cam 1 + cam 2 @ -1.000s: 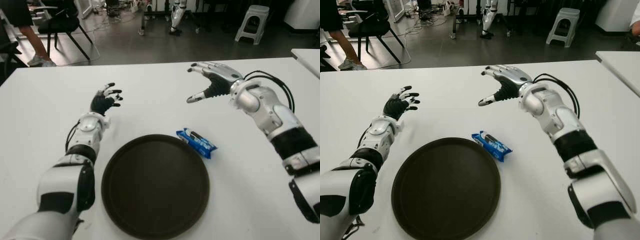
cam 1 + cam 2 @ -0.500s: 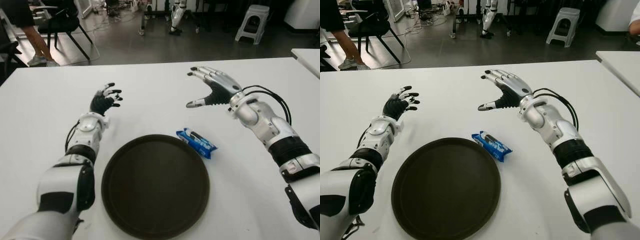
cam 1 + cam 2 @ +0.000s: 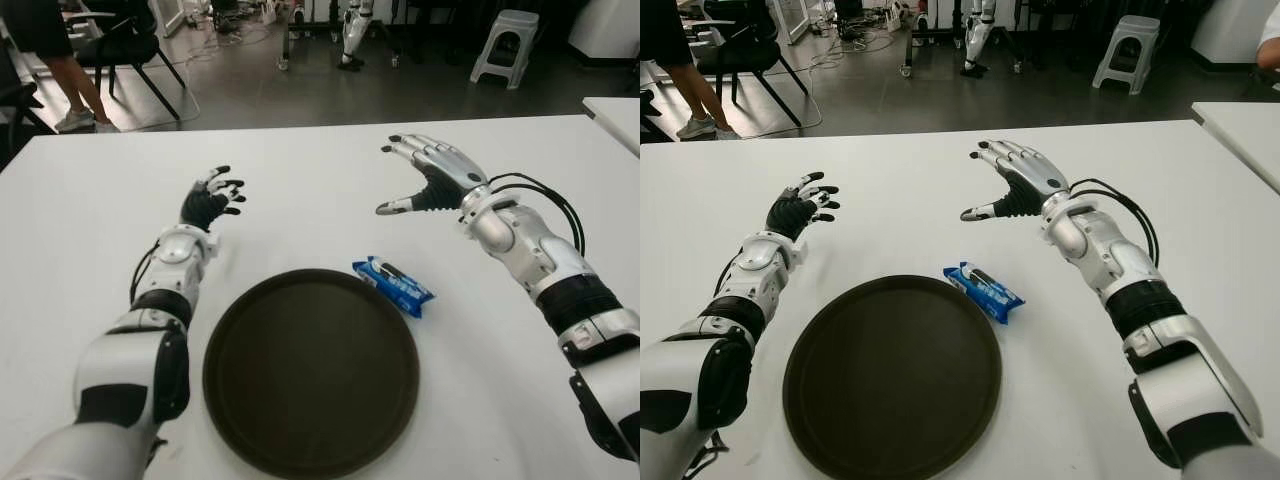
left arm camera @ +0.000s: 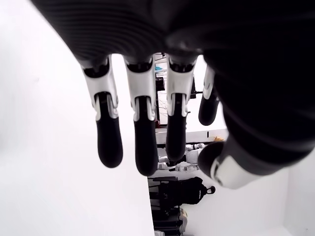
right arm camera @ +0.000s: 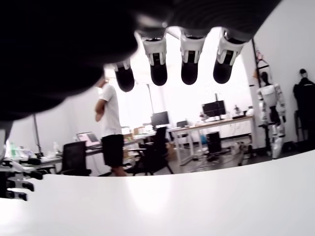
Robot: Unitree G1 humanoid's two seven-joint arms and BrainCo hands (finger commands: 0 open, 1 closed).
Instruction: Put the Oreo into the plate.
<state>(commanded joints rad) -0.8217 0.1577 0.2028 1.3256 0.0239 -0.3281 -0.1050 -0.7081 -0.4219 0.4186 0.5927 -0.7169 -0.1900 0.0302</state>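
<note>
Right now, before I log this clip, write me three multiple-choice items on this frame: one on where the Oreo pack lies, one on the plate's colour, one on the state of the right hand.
1. Where is the Oreo pack?
A. on the plate
B. on the table, beside the plate's rim
C. in the left hand

2. What colour is the plate?
A. dark brown
B. white
C. blue

3. The right hand is:
A. closed on the pack
B. open, empty
C. flat on the plate

Key: 1 B, the pack lies on the white table at the rim; 2 A, the plate is dark; 3 B, spread fingers hold nothing, beyond the pack.
</note>
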